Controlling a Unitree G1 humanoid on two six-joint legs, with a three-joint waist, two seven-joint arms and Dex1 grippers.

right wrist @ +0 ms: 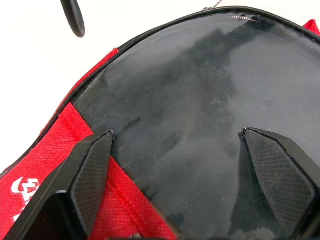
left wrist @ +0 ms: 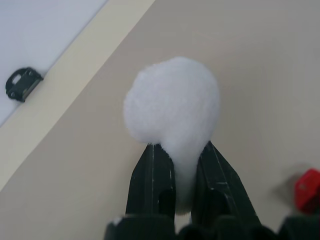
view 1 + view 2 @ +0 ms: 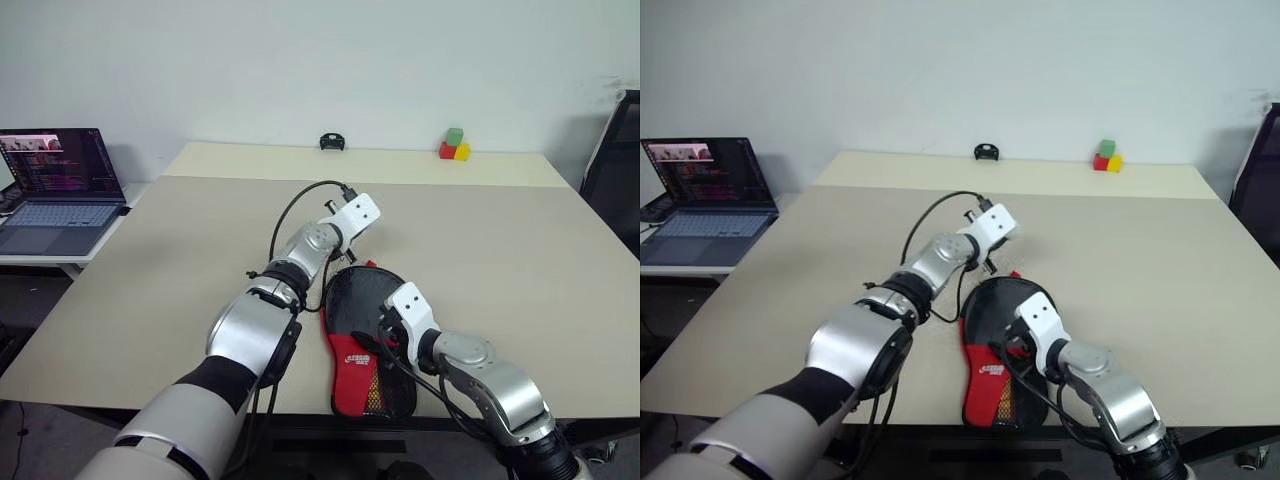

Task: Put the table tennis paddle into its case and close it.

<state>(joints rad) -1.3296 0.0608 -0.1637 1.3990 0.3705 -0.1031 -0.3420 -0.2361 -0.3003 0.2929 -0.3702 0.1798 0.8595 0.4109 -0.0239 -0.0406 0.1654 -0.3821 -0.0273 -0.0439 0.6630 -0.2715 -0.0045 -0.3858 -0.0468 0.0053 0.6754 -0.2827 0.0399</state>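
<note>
- The case (image 1: 60, 165) is woven red cloth with stitched seams; its black face looks smooth and glossy.
- The table (image 3: 500, 250) is matt, smooth beige.
- The right gripper's fingers (image 1: 92, 175) carry textured black pads.
- A white blob (image 2: 172, 107) looks soft, fuzzy.

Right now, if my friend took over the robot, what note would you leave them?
Left gripper: shut on a white rounded thing I cannot name, held over the table just past the case.
Right gripper: open, hanging over the case's round black part, gripping nothing.
The case: lies flat at the table's near edge, red end toward the robot.
Done: I cannot tell whether the paddle is inside or the zipper is shut.
Left: check that, then finish closing.
</note>
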